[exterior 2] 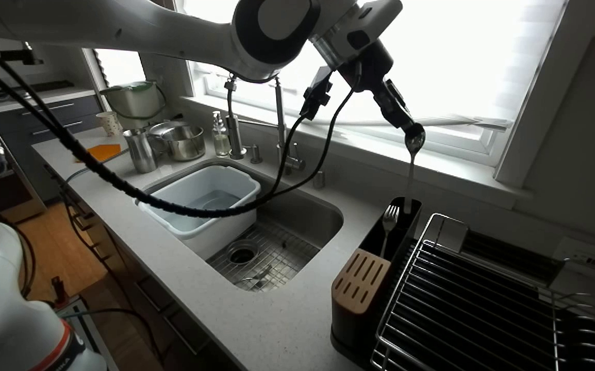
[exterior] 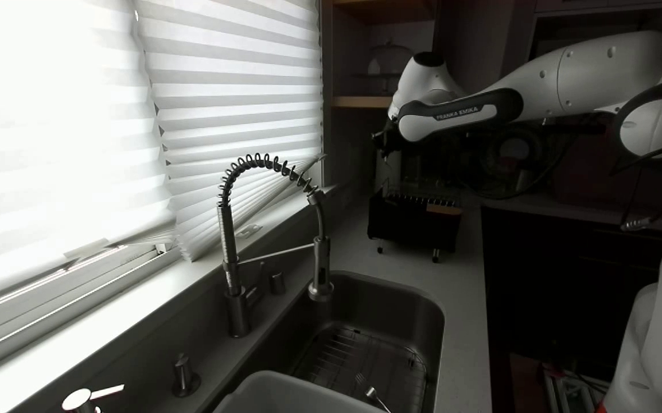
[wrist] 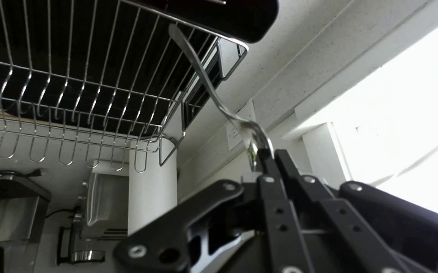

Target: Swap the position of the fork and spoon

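Note:
My gripper (exterior 2: 415, 129) is shut on the bowl of the metal spoon (exterior 2: 411, 170). The spoon hangs with its handle pointing down above the black utensil holder (exterior 2: 346, 335). In the wrist view the spoon (wrist: 204, 72) leaves the fingertips (wrist: 276, 153) and its handle end shows in front of the rack wires, beside the holder's edge (wrist: 257, 22). In an exterior view the gripper (exterior: 385, 150) is high above the rack, and the spoon is too dark to make out. A metal fork (exterior 2: 390, 219) stands tines up in the holder, leaning, behind the slotted wooden block (exterior 2: 362, 281).
A wire dish rack (exterior 2: 462, 288) stands beside the holder. The sink (exterior 2: 323, 219) holds a white tub (exterior 2: 225, 234) and a loose fork (exterior: 372, 393) on its bottom grid. A tall spring faucet (exterior: 230, 241) rises by the window. Pots (exterior 2: 184, 144) stand beyond the sink.

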### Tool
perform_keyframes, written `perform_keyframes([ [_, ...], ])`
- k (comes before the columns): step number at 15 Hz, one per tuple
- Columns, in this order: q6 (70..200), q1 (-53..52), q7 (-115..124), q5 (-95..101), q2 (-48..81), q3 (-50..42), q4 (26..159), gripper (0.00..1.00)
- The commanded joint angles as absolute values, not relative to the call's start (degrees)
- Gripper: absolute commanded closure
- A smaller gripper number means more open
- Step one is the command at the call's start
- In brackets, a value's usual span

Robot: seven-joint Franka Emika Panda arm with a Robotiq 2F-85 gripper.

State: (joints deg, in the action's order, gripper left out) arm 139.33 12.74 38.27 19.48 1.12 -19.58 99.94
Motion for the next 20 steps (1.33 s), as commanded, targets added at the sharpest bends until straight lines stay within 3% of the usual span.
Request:
perform_keyframes([
  [1, 138.15, 14.15, 39.12, 19.5, -2.81, -18.42, 104.91, 0.99],
  [20, 145.53, 18.49, 37.7, 9.09, -2.39, -19.01, 113.96, 0.99],
])
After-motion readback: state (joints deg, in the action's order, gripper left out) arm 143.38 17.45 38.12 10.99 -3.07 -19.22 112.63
